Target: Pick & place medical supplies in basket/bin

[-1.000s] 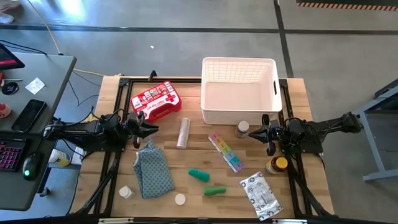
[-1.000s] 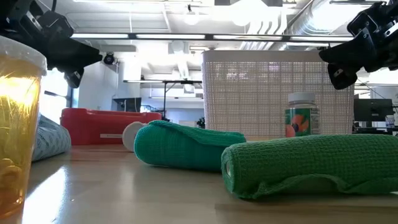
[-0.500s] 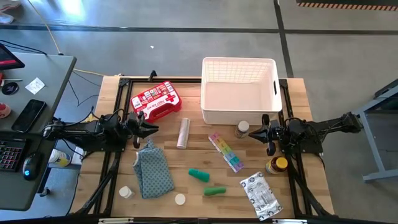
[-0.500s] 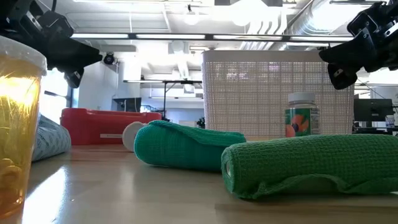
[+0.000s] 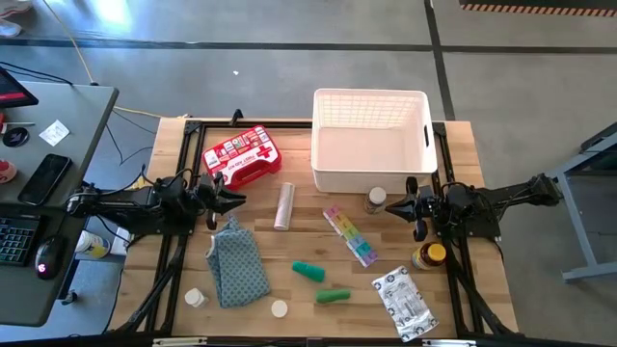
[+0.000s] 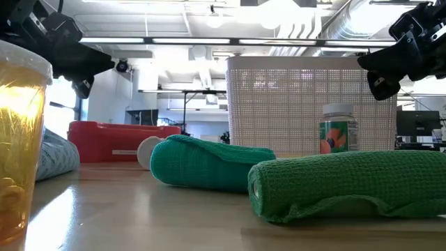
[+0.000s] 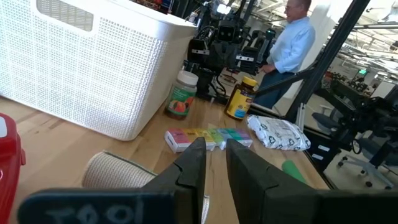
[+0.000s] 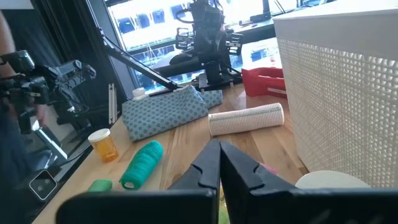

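On the table we see nothing moved since a second ago: the bin (image 5: 370, 139) sits at the far side, empty, with the red case (image 5: 241, 157), roll (image 5: 283, 206), organizer (image 5: 350, 234) and tubes (image 5: 320, 282) lying outside it. The left gripper (image 5: 237, 200) hangs slightly parted, holding nothing; the right gripper (image 5: 393, 204) stays closed and empty.

My arms (image 5: 125, 204) are dark, slim and jointed, with black brackets and thin cables along them. My left gripper (image 7: 210, 163) ends in two black, tapering, matte fingers; my right gripper (image 8: 219, 163) looks just the same.
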Controlling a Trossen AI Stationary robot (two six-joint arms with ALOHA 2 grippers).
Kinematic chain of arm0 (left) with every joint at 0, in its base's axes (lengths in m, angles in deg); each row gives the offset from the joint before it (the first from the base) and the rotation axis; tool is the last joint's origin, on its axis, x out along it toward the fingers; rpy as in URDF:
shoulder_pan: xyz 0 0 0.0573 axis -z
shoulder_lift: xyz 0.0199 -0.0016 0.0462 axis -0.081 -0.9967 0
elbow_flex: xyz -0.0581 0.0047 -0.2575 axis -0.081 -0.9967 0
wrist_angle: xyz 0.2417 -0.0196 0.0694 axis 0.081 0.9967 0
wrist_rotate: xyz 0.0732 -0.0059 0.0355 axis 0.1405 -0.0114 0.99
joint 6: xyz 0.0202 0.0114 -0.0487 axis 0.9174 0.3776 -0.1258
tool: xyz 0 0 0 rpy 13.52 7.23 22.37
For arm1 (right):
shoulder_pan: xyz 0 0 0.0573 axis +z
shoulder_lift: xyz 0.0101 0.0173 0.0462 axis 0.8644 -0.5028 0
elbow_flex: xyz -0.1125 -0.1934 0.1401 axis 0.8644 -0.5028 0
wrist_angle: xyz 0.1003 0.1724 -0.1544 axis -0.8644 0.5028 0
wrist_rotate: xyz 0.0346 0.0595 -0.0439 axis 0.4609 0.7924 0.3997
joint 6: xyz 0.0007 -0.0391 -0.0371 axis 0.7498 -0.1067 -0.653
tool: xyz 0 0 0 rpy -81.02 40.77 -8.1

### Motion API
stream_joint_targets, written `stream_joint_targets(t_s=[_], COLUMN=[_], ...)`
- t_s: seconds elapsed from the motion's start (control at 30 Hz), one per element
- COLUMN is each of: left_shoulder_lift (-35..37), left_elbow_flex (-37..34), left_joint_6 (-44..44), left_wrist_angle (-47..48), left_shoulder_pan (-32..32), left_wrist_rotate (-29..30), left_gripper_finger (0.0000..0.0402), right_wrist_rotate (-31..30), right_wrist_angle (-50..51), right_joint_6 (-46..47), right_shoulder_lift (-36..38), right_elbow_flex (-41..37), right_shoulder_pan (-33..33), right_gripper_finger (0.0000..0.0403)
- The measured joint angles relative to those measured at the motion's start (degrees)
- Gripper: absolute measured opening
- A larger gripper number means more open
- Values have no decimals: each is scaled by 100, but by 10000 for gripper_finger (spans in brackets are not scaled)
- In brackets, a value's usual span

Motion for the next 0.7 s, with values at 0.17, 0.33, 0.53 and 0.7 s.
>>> stream_joint_targets(t_s=[0.17, 0.33, 0.53, 0.7], left_shoulder_lift=[0, 0, -108, -503], left_elbow_flex=[0, 0, 218, 665], left_joint_6=[0, -210, -41, -126], left_wrist_angle=[-27, -372, -478, -470], left_shoulder_pan=[0, -1, -2, -2], left_wrist_rotate=[22, 442, 706, 716], left_gripper_finger=[99, 99, 99, 99], right_wrist_rotate=[1, 2, 2, 2], right_wrist_angle=[1, 2, 1, 0], right_joint_6=[0, 0, 1, 2], right_shoulder_lift=[0, 0, 0, 0], right_elbow_flex=[-1, 0, 0, -2], right_shoulder_pan=[-1, 0, 0, 0], right_gripper_finger=[0, 0, 0, 0])
